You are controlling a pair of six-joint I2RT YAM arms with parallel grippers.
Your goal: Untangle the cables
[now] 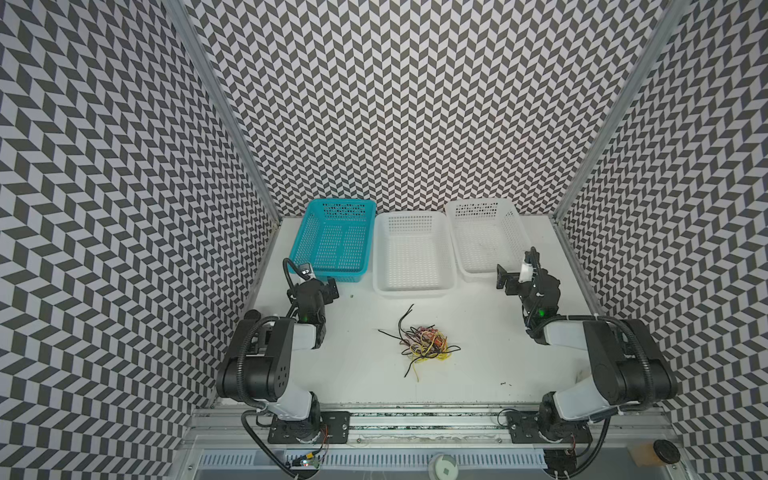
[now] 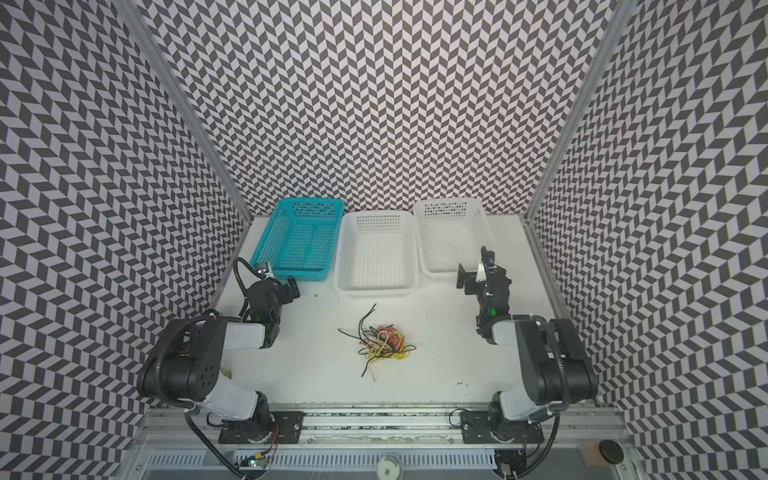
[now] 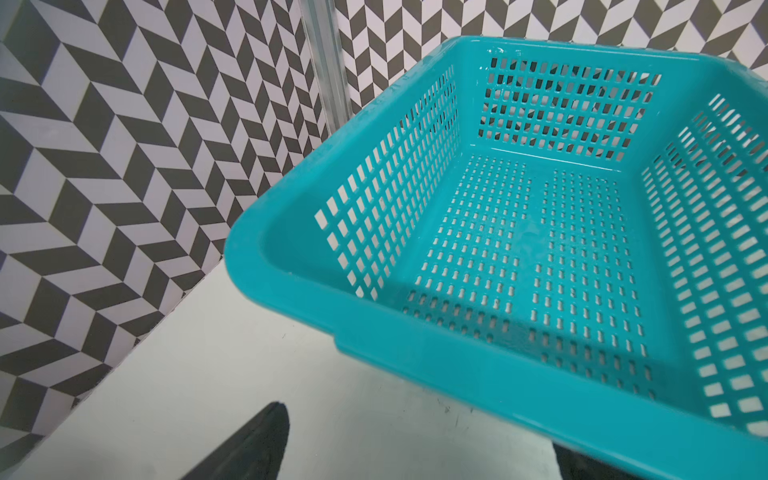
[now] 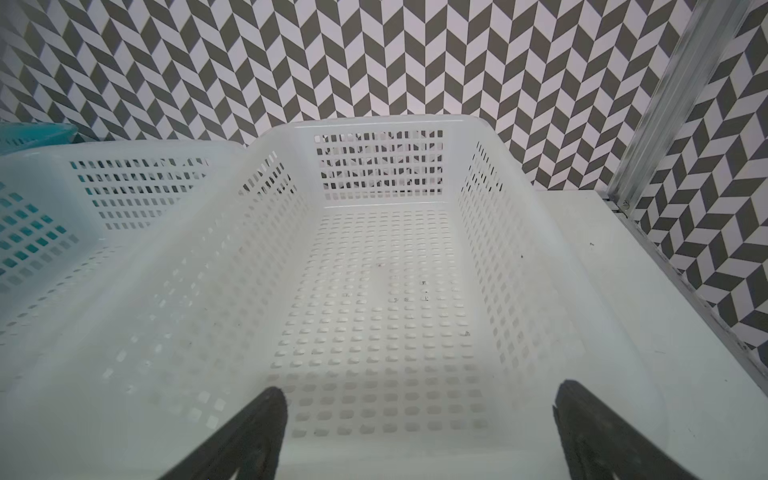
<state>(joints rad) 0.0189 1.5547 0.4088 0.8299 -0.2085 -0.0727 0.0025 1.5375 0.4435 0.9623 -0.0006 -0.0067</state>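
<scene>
Item: tangle of thin black, red and yellow cables (image 1: pixel 424 343), one heap mid-table, untouched. Teal perforated plastic basket (image 1: pixel 308 246) and white perforated plastic baskets (image 1: pixel 411 291): empty. My left gripper (image 3: pixel 415 455) and right gripper (image 4: pixel 419 392): jaws spread, gripping nothing. I judge all untangling remains.

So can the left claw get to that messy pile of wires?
Probably yes. The left claw is open and empty, near the blue basket. Only white table lies between it and the cables, which sit out in the open, so nothing seems to block the way.
</scene>
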